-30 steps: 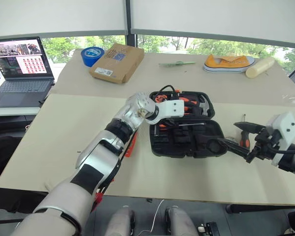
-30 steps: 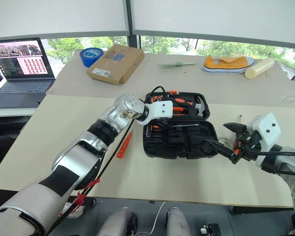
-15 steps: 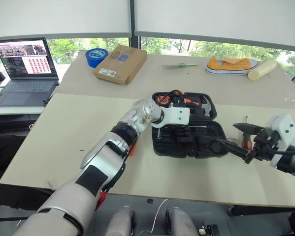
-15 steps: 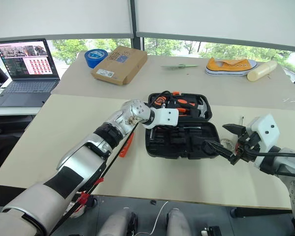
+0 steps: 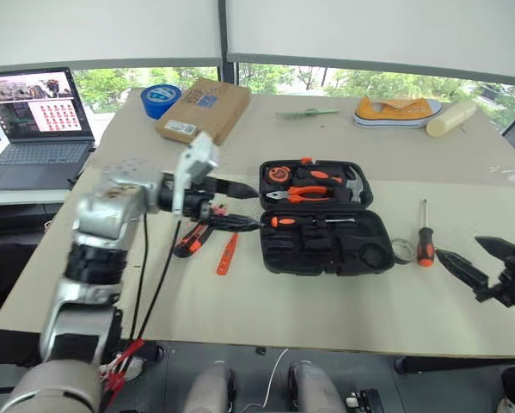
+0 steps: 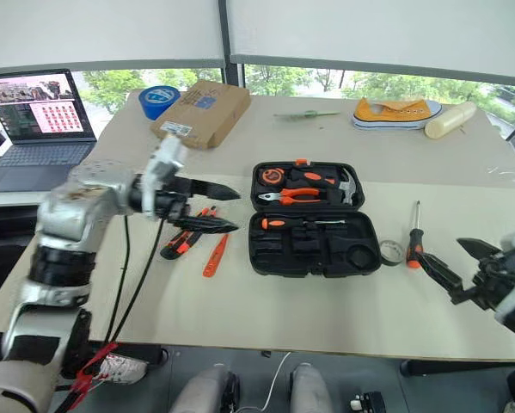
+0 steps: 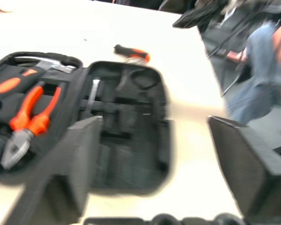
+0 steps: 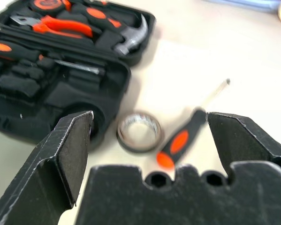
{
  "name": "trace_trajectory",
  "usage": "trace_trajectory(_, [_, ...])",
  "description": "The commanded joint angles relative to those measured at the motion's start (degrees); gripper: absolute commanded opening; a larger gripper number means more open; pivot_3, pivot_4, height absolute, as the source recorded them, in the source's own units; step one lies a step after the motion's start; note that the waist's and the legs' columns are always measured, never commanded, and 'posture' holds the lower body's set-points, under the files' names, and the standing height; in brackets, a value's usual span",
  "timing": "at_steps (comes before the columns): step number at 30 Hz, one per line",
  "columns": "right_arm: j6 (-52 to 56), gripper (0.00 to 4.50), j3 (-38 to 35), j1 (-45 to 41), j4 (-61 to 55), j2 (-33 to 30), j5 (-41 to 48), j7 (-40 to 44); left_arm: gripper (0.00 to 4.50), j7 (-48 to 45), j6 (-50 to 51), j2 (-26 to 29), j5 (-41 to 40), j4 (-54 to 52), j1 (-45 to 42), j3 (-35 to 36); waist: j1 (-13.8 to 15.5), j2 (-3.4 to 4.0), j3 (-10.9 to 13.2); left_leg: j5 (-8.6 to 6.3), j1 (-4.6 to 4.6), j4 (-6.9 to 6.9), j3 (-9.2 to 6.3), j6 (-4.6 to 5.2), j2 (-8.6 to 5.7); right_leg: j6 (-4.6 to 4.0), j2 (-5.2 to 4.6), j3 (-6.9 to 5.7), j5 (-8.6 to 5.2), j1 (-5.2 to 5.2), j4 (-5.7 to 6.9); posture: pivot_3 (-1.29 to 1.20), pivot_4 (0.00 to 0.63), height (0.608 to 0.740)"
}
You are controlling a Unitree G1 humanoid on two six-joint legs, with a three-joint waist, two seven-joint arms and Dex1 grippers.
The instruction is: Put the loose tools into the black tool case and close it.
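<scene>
Here both black claws, left claw (image 5: 240, 206) and right claw (image 5: 485, 258), gape wide beside the moulded black tool case (image 5: 326, 249).

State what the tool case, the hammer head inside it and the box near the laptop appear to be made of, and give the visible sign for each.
Tool case: probably matte black moulded plastic, judging by its rounded corners and shaped recesses.
Hammer head: looks like polished steel; it is silvery and catches the light.
Box: brown cardboard, dull and flat-sided, with a white printed label.
</scene>
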Motion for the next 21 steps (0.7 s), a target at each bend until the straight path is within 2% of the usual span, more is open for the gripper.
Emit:
trace_trajectory(1, [1.2, 4.50, -2.1, -0.1, 0.0, 0.8, 0.5, -2.5, 4.46, 3.5, 4.8, 1.5, -6.0, -7.9, 2.7, 3.5, 0.0, 0.00, 0.0, 0.00, 0.02, 0.01, 0.00, 0.00, 0.00, 0.00, 0.00, 0.00, 0.00, 0.02, -0.02, 0.00, 0.150, 0.735])
trace_trajectory(7, [-0.3, 4.50, 4.8, -4.8, 4.3, 1.8, -3.0, -6.4, 4.46, 10.3, 6.2, 1.1, -9.4, -13.8, 5.4, 3.1, -0.2, 0.00, 0.0, 0.02, 0.10, -0.01, 0.05, -0.03, -0.02, -0.03, 0.03, 0.05, -0.01, 0.01, -0.16, 0.00, 0.150, 0.735])
trace_trajectory(13, [-6.6, 4.50, 13.5, -14.0, 15.9, 3.2, -11.6, -11.9, 4.46, 11.9, 3.9, 2.9, -9.5, -16.1, 6.6, 0.8, -0.5, 0.00, 0.0, 0.04, 0.17, -0.07, 0.18, -0.07, -0.05, -0.06, 0.04, 0.17, -0.02, -0.04, -0.14, 0.00, 0.150, 0.735])
trace_trajectory(16, [-8.2, 4.50, 15.4, -17.9, 20.3, 4.4, -13.2, -13.3, 4.46, 12.6, 3.5, 3.5, -10.0, -16.1, 6.5, 0.4, -0.5, 0.01, 0.0, 0.05, 0.18, -0.08, 0.20, -0.09, -0.04, -0.07, 0.07, 0.17, -0.03, -0.04, -0.14, 0.00, 0.150, 0.735])
trace_trajectory(21, [-10.4, 4.50, 17.3, -19.7, 24.8, 5.3, -15.5, -14.0, 4.46, 13.1, 2.7, 4.3, -10.4, -15.4, 6.1, 0.1, -0.4, 0.01, 0.0, 0.05, 0.18, -0.11, 0.19, -0.09, -0.04, -0.07, 0.06, 0.16, -0.03, -0.03, -0.13, 0.00, 0.150, 0.735])
